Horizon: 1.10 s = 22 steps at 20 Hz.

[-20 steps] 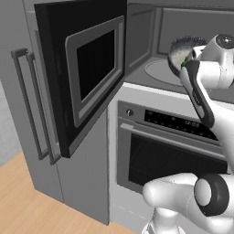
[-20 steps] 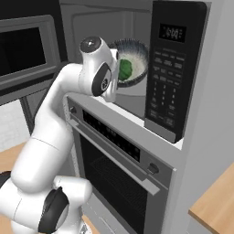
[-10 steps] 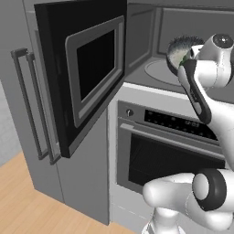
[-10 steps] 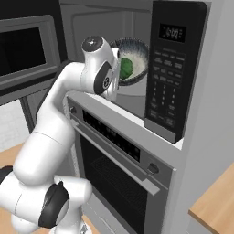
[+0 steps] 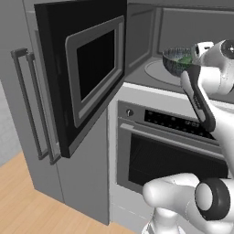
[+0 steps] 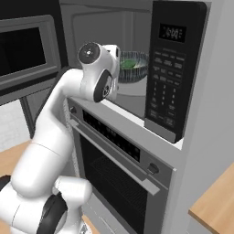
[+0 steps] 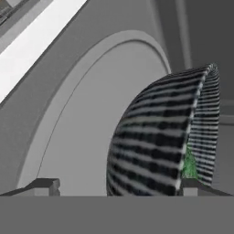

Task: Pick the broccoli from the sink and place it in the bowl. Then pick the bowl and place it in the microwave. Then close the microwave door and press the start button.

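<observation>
The striped dark bowl (image 5: pixel 176 61) sits inside the open microwave (image 5: pixel 151 32), low over its pale turntable (image 5: pixel 157 73); whether it touches I cannot tell. The green broccoli (image 6: pixel 129 64) lies in the bowl (image 6: pixel 137 68). In the hand view the bowl (image 7: pixel 155 137) looms close, with a sliver of broccoli (image 7: pixel 188 165) at its rim. My gripper (image 7: pixel 118 186) is open, its fingertips (image 7: pixel 45 185) spread wide, the left one clear of the bowl's wall. The microwave door (image 5: pixel 87 77) stands swung open to the left.
The black keypad panel (image 6: pixel 170 68) flanks the cavity on the right. Below is the handled oven (image 5: pixel 169 146) with its control strip. Tall grey cabinet doors with bar handles (image 5: pixel 27 105) stand left of the door. The wooden floor (image 5: pixel 27 205) lies below.
The hand and the bowl have sunk a little towards the turntable. The door has not moved.
</observation>
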Available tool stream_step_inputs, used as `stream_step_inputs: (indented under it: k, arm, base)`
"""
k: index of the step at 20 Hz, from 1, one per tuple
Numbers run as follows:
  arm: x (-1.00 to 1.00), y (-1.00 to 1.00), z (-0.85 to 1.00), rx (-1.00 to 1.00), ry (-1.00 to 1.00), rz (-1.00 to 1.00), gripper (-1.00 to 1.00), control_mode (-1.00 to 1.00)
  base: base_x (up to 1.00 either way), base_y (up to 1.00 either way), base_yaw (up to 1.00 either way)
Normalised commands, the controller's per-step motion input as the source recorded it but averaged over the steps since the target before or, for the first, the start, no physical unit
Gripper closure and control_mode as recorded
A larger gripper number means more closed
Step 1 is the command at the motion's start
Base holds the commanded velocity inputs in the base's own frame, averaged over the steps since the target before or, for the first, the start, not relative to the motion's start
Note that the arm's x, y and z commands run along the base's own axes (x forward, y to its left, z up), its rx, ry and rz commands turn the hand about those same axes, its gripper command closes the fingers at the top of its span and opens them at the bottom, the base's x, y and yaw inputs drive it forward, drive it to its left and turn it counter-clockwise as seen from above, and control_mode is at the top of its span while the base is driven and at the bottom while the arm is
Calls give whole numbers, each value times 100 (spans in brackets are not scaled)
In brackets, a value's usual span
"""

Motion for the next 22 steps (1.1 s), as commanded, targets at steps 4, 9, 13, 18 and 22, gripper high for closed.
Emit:
stream_step_inputs:
  k: [4,9,13,18,22]
  arm:
    - [-17,3,12,-4,-33,0,-100,-100]
    - [-17,2,25,-3,-27,0,-100,-100]
    - [-28,10,63,0,-9,0,-100,-100]
    - [-46,16,84,0,0,0,-100,-100]
    - [-77,7,56,0,0,2,-100,-100]
  base:
    - [0,0,0]
    - [0,0,0]
    - [0,0,0]
    - [0,0,0]
    - [0,0,0]
